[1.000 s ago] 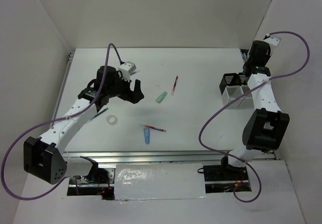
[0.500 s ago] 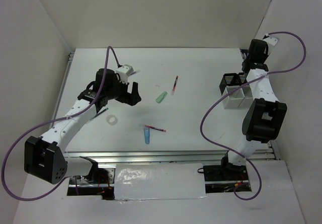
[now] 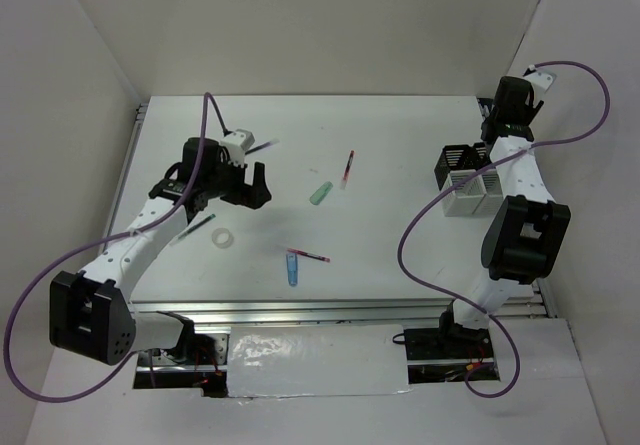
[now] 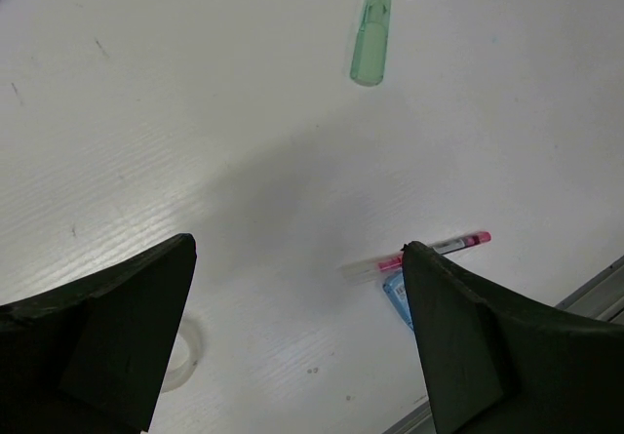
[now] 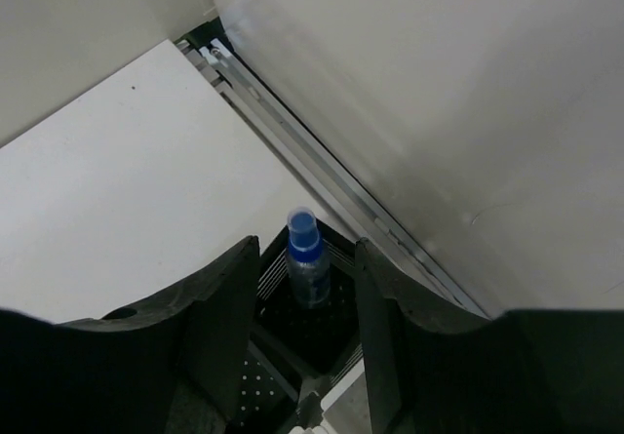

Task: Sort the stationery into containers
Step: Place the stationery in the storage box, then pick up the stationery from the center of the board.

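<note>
- Right wrist: right gripper (image 5: 307, 251), jaws parted around blue-capped bottle (image 5: 310, 276) standing in black bin (image 5: 327, 341); drop-off seems done.
- Left gripper (image 4: 297, 251) open, far from bin; moving away from green tube (image 4: 370, 34).

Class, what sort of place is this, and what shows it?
Probably a robotics test cell: two arms bolted to a white table, plain white walls around it, stationery like the green tube scattered.
</note>
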Controlling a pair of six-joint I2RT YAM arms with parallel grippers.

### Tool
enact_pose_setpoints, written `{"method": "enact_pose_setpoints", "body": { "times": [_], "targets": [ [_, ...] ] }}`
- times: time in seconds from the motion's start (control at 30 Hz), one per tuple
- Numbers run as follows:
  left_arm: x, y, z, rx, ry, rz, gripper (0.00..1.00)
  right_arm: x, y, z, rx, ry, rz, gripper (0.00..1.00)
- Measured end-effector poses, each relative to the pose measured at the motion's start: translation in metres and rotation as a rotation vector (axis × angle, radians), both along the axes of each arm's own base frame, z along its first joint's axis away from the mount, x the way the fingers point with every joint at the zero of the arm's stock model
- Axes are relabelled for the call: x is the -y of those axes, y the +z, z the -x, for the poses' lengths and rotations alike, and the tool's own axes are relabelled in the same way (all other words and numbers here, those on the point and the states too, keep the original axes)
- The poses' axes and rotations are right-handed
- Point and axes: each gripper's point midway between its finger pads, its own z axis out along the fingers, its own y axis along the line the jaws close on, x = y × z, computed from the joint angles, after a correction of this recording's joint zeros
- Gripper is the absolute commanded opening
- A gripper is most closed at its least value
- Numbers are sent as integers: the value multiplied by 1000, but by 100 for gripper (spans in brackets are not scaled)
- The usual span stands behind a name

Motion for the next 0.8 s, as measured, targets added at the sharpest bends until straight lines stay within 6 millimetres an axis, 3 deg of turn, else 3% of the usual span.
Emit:
{"method": "enact_pose_setpoints", "body": {
  "times": [0.13, 0.33, 0.47, 0.63, 0.7, 0.8],
  "targets": [
    [-10, -5, -1, -15, 28, -5, 99, 0, 0, 0, 1, 2, 0, 49],
    [-33, -23, 4, -75, 90, -40, 84, -22, 1, -4, -3, 115, -51, 45],
    [-52, -44, 6, -149, 146, -100, 76, -67, 35, 1, 46, 318, -99, 45],
    [-74, -94, 17, -331, 198, -202, 66, -142, 88, 22, 133, 611, -121, 45],
    [-83, -110, 21, -399, 222, -244, 63, -168, 98, 33, 146, 711, -132, 44],
    [-95, -120, 24, -454, 253, -290, 59, -201, 96, 44, 128, 837, -161, 44]
  ]
}}
